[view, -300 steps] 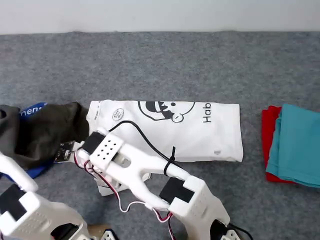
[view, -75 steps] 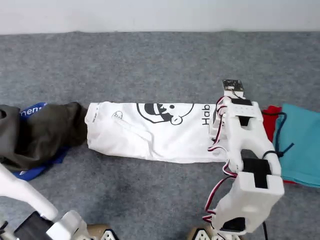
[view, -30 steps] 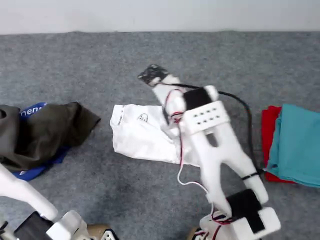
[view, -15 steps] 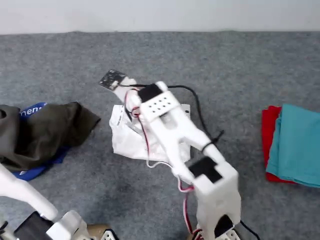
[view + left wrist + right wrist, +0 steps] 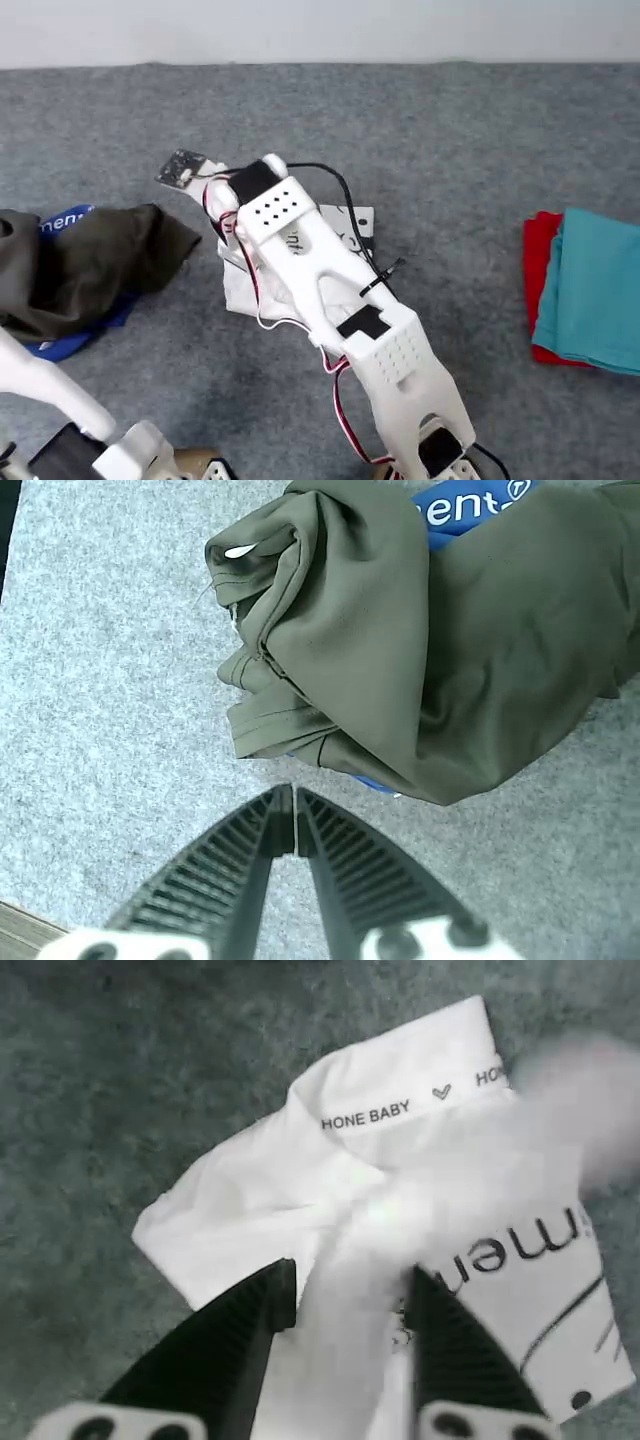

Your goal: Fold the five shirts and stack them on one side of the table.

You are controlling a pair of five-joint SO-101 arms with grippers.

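Note:
A white printed shirt (image 5: 238,288) lies in the middle of the grey table, doubled over on itself. My right gripper (image 5: 222,212) hovers over the shirt's left end, and the arm covers much of it. In the right wrist view the gripper (image 5: 345,1300) is partly open around a fold of the white shirt (image 5: 300,1180), below the neck label. A crumpled olive shirt (image 5: 90,260) lies on a blue shirt (image 5: 62,345) at the left. My left gripper (image 5: 295,810) is shut and holds nothing, just short of the olive shirt (image 5: 400,660) and the blue shirt (image 5: 470,505).
A folded teal shirt (image 5: 595,285) rests on a folded red shirt (image 5: 540,250) at the table's right side. Bare grey carpet (image 5: 400,120) stretches across the back. The left arm's base (image 5: 40,400) stands at the front left corner.
My right arm has swung from the shirt's right end over to its left end, carrying that end along and doubling the shirt over. The left arm has moved a little.

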